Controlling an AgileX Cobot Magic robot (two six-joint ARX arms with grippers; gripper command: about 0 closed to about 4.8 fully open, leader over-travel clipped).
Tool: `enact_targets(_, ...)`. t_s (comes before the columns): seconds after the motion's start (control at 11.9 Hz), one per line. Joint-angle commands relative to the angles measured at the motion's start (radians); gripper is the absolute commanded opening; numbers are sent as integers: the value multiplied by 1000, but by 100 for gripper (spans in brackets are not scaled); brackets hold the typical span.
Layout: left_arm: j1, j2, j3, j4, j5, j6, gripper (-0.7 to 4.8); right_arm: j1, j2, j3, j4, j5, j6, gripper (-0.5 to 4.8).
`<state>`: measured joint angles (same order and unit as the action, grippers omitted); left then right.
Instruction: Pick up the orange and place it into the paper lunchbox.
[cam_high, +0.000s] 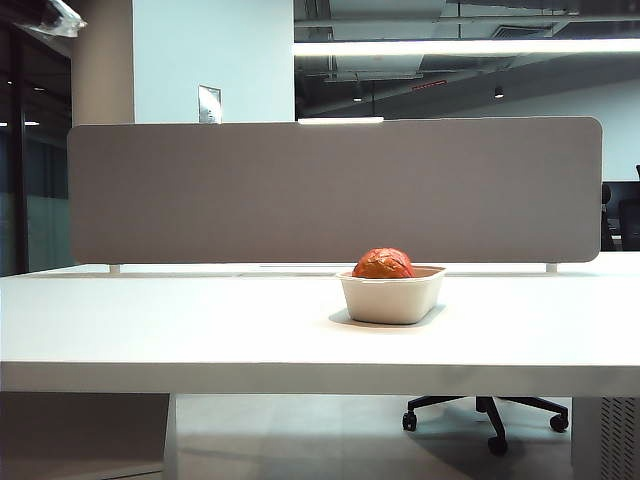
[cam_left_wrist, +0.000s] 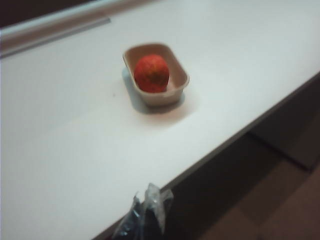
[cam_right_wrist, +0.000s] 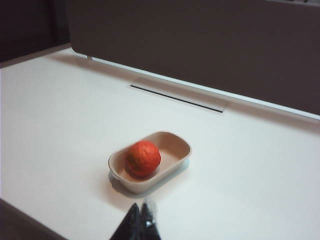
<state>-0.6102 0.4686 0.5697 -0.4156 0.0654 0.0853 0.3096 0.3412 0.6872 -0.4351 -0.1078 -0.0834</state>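
White table (cam_high: 150, 320): orange (cam_high: 382, 264) in paper lunchbox (cam_high: 392, 298); left hand (cam_left_wrist: 145, 215), right hand (cam_right_wrist: 140, 220) clenched, well apart.

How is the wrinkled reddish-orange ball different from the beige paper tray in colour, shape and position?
The wrinkled reddish-orange ball is round and glossy; the beige paper tray is matte, rectangular with rounded corners. The ball lies inside at one end; the tray sits directly on the white table. The ball rises above the tray's rim.
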Motion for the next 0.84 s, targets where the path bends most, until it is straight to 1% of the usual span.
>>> enact_targets(0.08,1,-72,-81,82,-21,-34,-7,0,-3,3,5,0,5,1)
enact_targets(0.17,1,-135,-146,84,-21,-34,-7,0,-4,3,5,-2,5,1)
enact_targets(0.25,1,-201,-199,133,-34,-41,-7,0,-4,3,5,-1,5,1)
enact_targets(0.42,1,-216,-206,153,-77,-53,-7,0,-4,3,5,-2,5,1)
enact_targets(0.5,219,-278,-235,198,-129,-75,-7,0,-5,3,5,-1,5,1)
enact_targets(0.59,386,-377,-362,277,-71,-75,-7,0,-5,3,5,1,5,1)
enact_targets(0.67,489,-451,-457,344,-7,-75,-7,0,-5,3,5,1,5,1)
enact_targets(0.76,570,-465,-510,383,29,-75,-7,0,-8,3,5,1,5,1)
enact_targets(0.84,589,-465,-522,400,37,-75,-7,0,-8,3,5,-1,5,1)
